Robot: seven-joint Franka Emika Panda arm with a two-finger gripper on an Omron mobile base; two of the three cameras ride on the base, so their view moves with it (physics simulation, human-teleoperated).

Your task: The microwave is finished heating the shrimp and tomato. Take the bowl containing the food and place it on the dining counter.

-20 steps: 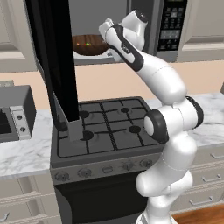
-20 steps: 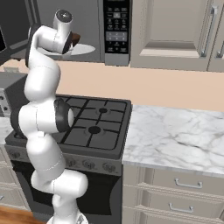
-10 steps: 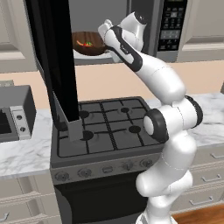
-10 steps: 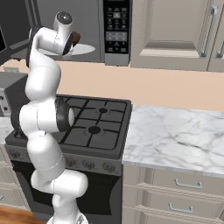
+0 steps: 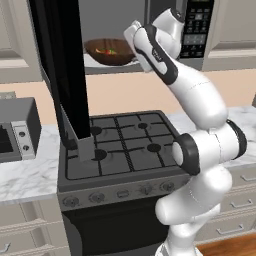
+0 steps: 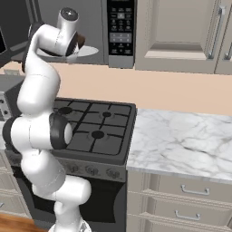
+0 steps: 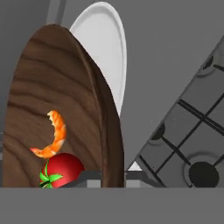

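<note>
The gripper (image 7: 113, 176) is clamped on the rim of the bowl (image 7: 57, 109), one finger tip inside the rim and one outside, as the hand view shows. In the left base view the hand reaches into the open microwave (image 5: 165, 30) and meets the bowl (image 5: 109, 51) at its right edge. The bowl sits on the white turntable plate (image 7: 105, 48) inside the cavity; whether it is lifted clear of the plate cannot be told.

In the bowl, just beside the inner finger tip, lies the tomato (image 7: 61, 169) with its green top, and the shrimp (image 7: 53, 136) curls right above it, touching or nearly so. Both show as small red and orange spots in the left base view.

The microwave door (image 5: 60, 70) stands swung open to the left of the bowl, hanging out over the left side of the stove (image 5: 122, 147) below. The button panel (image 6: 120, 27) is to the right of the cavity. The arm's own upper link crosses in front of the right part of the opening.

Left of the stove stands a toaster oven (image 5: 15, 131) on a marble counter (image 6: 181, 140), which continues to the stove's right under beige wall cabinets (image 6: 179, 31).
</note>
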